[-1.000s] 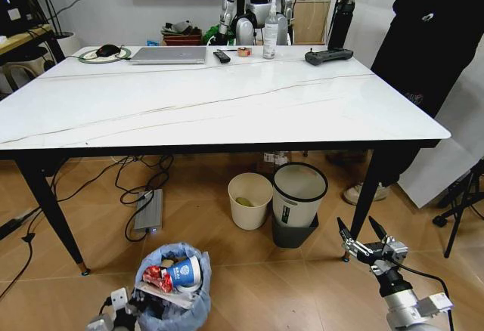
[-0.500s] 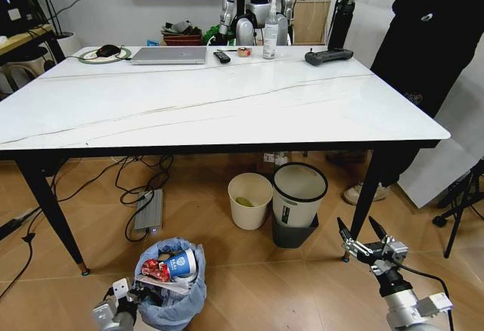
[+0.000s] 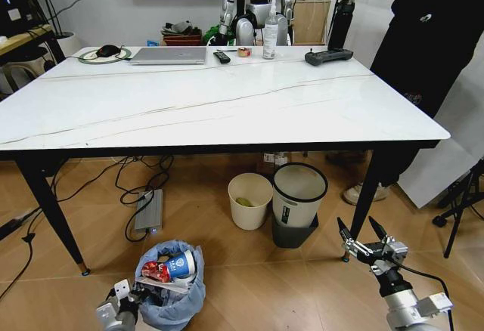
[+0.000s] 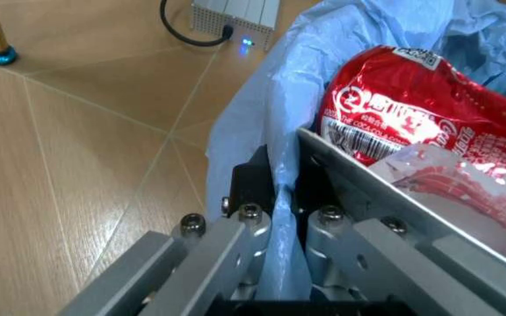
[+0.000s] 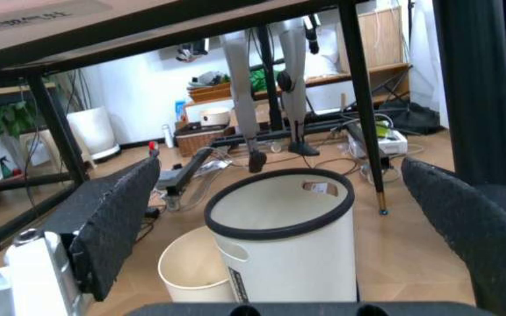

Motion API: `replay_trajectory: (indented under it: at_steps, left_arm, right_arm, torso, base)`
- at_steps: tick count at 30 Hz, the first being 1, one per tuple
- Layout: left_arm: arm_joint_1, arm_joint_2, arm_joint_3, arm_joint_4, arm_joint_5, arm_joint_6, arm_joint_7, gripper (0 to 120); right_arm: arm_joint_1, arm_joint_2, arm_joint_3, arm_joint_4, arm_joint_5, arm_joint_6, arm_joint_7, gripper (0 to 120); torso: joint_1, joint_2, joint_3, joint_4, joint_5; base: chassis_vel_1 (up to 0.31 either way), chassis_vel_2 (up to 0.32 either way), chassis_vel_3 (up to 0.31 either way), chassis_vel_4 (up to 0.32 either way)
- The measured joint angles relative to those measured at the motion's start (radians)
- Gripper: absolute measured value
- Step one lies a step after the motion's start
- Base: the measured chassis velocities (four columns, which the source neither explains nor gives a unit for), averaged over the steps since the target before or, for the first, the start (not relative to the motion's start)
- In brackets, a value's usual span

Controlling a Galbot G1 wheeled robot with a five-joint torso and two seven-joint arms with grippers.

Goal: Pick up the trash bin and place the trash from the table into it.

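Bin: we've got the small round bin with its crinkled light-blue bag [image 3: 172, 295] low by the floor, litter inside.
Left gripper [image 4: 275, 217]: we're clamped on the bag's rim.
Right gripper [image 3: 361, 242]: wide, idle, well apart.

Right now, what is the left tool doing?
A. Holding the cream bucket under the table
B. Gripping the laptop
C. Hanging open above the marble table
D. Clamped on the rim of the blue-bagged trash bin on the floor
D: the left wrist view shows the left tool shut on the bag-lined rim of the trash bin, which sits on the floor holding a red wrapper.
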Motion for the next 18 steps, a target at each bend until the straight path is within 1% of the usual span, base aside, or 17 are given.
replay_trajectory:
  at_steps: [18]
  left_arm:
    - [-0.016,-0.007,-0.002,0.039,0.016,-0.016,0.0,0]
  right_arm:
    - [0.0,0.0,0.0,0.0,0.0,0.0,0.0,100]
  torso:
    - [0.0,0.001,0.0,0.0,0.0]
  base:
    - [0.0,0.0,0.0,0.0]
